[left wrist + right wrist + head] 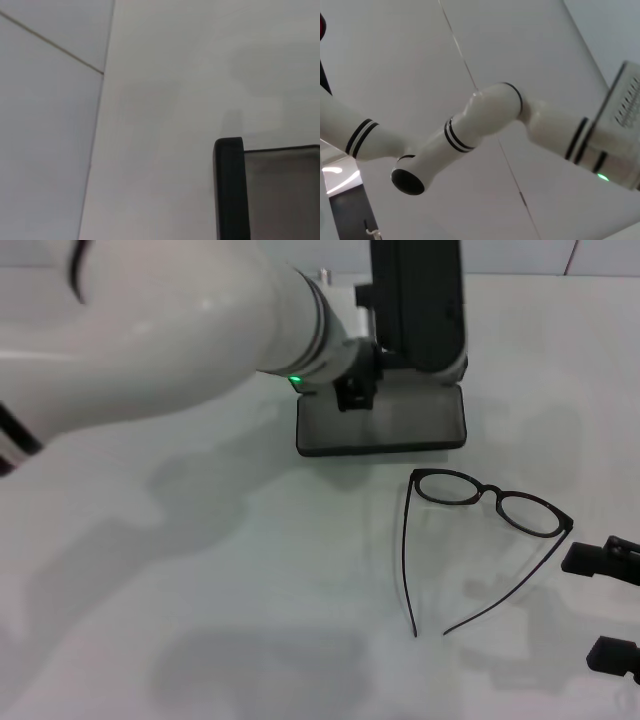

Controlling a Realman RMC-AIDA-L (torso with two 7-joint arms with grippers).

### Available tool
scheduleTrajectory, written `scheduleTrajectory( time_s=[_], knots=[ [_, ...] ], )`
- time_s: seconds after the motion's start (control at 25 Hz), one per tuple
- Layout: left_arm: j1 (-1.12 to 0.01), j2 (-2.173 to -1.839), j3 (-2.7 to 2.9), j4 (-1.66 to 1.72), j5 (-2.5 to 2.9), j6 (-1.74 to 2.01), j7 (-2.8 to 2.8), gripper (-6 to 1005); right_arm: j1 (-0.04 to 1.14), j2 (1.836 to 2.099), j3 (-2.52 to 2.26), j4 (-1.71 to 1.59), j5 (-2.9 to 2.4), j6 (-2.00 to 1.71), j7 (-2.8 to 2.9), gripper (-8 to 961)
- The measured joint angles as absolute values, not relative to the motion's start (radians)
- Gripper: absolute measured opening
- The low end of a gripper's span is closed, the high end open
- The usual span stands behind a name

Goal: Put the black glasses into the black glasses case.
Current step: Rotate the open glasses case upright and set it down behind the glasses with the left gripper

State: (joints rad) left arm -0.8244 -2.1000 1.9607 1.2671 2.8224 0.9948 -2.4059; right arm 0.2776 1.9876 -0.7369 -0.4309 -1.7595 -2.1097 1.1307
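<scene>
The black glasses (490, 502) lie on the white table at the right, lenses toward the back and both temple arms spread out toward the front. Behind them the black glasses case (380, 425) stands open, its grey lining showing and its lid upright at the back. My left gripper (355, 390) is at the case's back left, against the lid. The left wrist view shows one black corner of the case (230, 190) and the grey lining. My right gripper (605, 605) is open at the right edge, just right of the glasses and apart from them.
The big white left arm (150, 330) crosses the upper left of the head view and hides the table behind it. White tabletop (250, 590) spreads in front of and left of the glasses. The right wrist view shows only the left arm (485, 117) and walls.
</scene>
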Motion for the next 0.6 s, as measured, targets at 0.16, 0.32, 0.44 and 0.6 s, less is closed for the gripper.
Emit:
scheduleTrajectory(
  time_s=[0.16,0.32,0.44,0.6],
  knots=[
    [-0.844,-2.104,2.002,1.207,2.82,0.946,-2.412,250,0.277,1.988,-0.732,-0.417,-1.759,-2.105,1.131,860],
    [-0.852,-2.105,2.026,1.196,2.781,0.939,-2.413,263,0.277,1.988,-0.73,-0.413,-1.755,-2.102,1.131,860],
    [-0.853,-2.105,2.045,1.196,2.769,0.943,-2.416,272,0.277,1.988,-0.729,-0.413,-1.754,-2.102,1.13,860],
    [-0.855,-2.107,2.082,1.19,2.768,0.94,-2.447,285,0.28,1.988,-0.728,-0.413,-1.753,-2.101,1.13,860]
  ],
)
